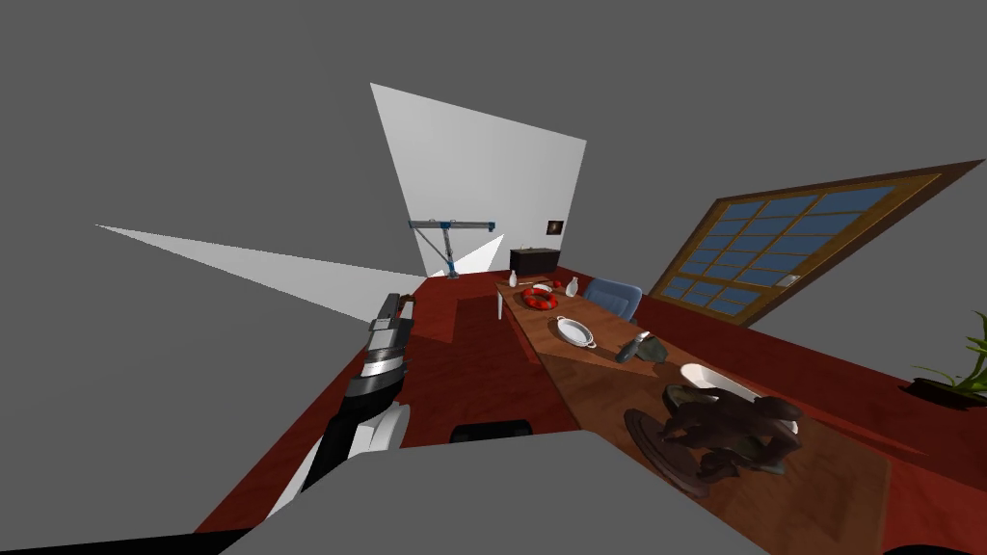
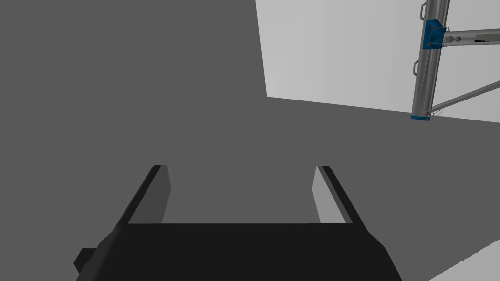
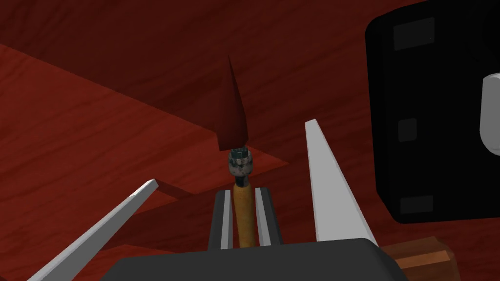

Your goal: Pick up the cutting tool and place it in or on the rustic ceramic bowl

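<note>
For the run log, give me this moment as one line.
right gripper: shut on knife handle | knife aimed at red floor | left gripper: open, empty

A home's dining room: long wooden tabletop [image 1: 598, 385] with dishes [image 1: 575, 330], a blue chair [image 1: 614, 295], paned window [image 1: 781, 241], potted plant [image 1: 959, 376].

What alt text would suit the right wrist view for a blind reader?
The jaws of the right gripper clamp the tan handle of a knife, its dark red blade pointing away over a dark red floor.
</note>
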Available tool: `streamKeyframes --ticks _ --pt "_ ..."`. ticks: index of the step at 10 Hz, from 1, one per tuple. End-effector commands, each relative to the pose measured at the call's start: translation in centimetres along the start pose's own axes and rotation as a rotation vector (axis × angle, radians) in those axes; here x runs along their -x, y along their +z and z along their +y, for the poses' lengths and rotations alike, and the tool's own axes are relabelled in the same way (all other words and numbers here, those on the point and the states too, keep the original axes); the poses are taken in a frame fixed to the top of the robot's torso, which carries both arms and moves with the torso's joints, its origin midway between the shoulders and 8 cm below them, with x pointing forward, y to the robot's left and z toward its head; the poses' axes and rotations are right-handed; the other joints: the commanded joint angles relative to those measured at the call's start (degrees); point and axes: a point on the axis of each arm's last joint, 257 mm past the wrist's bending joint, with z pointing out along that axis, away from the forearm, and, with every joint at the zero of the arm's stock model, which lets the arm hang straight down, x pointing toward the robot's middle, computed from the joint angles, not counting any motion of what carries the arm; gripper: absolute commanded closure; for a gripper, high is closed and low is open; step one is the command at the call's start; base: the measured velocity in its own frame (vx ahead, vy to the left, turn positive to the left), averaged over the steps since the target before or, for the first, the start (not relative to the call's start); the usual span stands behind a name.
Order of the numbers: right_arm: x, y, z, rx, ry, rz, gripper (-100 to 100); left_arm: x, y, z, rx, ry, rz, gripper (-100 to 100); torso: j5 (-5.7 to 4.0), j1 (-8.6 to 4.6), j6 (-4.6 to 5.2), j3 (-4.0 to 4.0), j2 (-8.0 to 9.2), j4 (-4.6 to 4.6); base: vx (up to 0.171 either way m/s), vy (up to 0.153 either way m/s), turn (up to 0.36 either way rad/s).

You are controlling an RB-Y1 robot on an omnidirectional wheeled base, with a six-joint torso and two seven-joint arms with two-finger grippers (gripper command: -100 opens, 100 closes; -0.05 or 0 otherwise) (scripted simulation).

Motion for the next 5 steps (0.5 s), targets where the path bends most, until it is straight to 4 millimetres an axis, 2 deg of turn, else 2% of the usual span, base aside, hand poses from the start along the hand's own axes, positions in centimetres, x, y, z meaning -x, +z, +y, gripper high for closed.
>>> streamKeyframes --ticks 1,5 --pt "-0.3 -0.1 -1.3 -0.013 0.004 0.005 100 0.0 0.0 0.0 0.0 0.0 0.0 0 0.0 0.0 0.0 0.0 0.0 0.0 -0.018 0.001 -0.028" --pt "0.4 -0.5 -3.8 -0.017 0.013 0.001 100 0.0 0.0 0.0 0.0 0.0 0.0 0 -0.03 0.01 -0.02 -0.02 -0.05 0.0 -0.015 -0.001 -0.026"
